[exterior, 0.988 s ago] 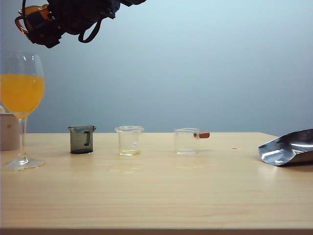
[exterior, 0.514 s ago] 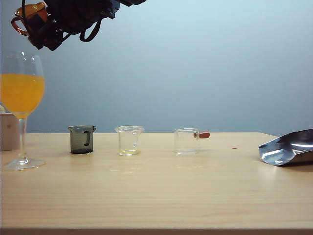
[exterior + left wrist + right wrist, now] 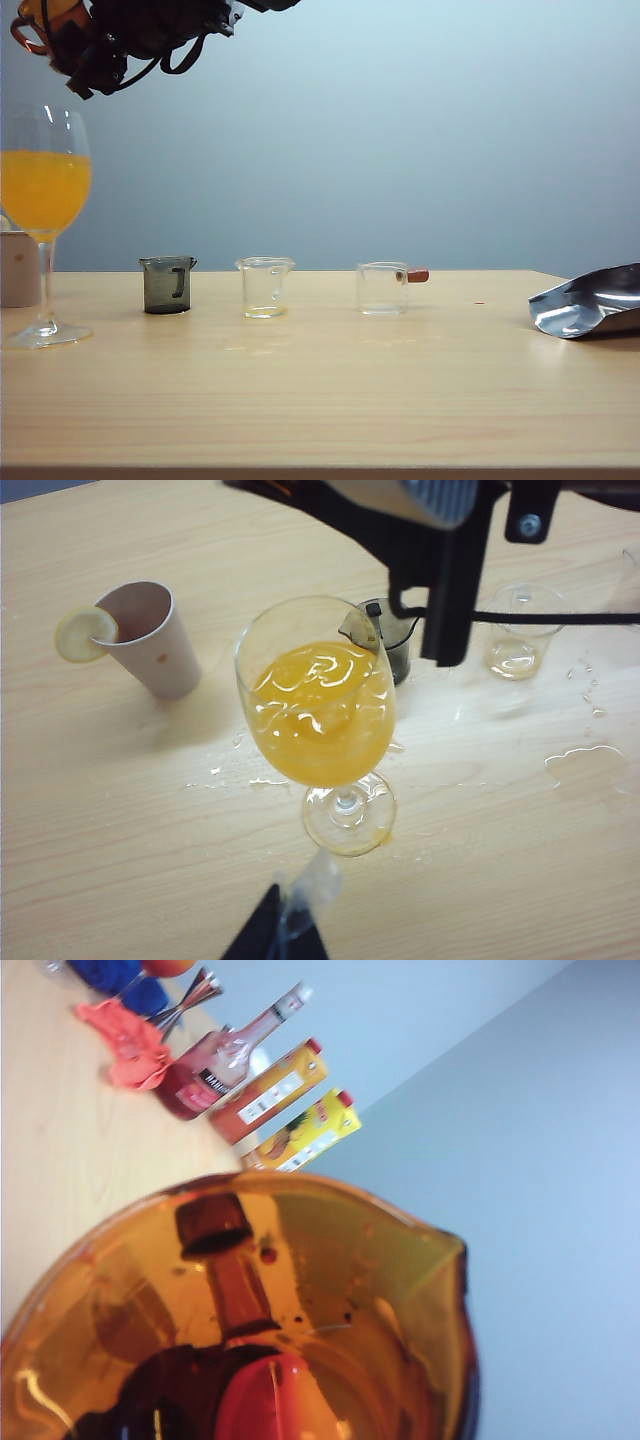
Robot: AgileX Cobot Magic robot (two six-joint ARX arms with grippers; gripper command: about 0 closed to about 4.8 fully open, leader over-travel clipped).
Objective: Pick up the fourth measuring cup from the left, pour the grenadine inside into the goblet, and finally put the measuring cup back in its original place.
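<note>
Exterior view: the right gripper [image 3: 70,45] hangs high at the upper left, above the goblet [image 3: 44,190], and it clamps the amber cup [image 3: 45,18], which peeks out at the frame's top corner. The goblet stands on the table [image 3: 320,400] at the far left, its bowl full of orange juice [image 3: 44,190]. Along the table sit a grey cup [image 3: 167,284], a clear cup [image 3: 264,287] and a clear cup with a brown stub handle [image 3: 388,287], with a silver pouch [image 3: 590,300] at the right edge.

Left wrist view: the goblet [image 3: 320,710] stands just beyond the left gripper [image 3: 283,930], only the tip visible, so I cannot tell whether it is open. A paper cup [image 3: 150,640] with a lemon slice [image 3: 85,632] stands nearby.

Right wrist view: the amber cup [image 3: 330,1290] fills the frame, tipped, dark red grenadine [image 3: 190,1390] pooled inside. Juice cartons [image 3: 290,1110] and a bottle [image 3: 225,1060] lie beyond.
</note>
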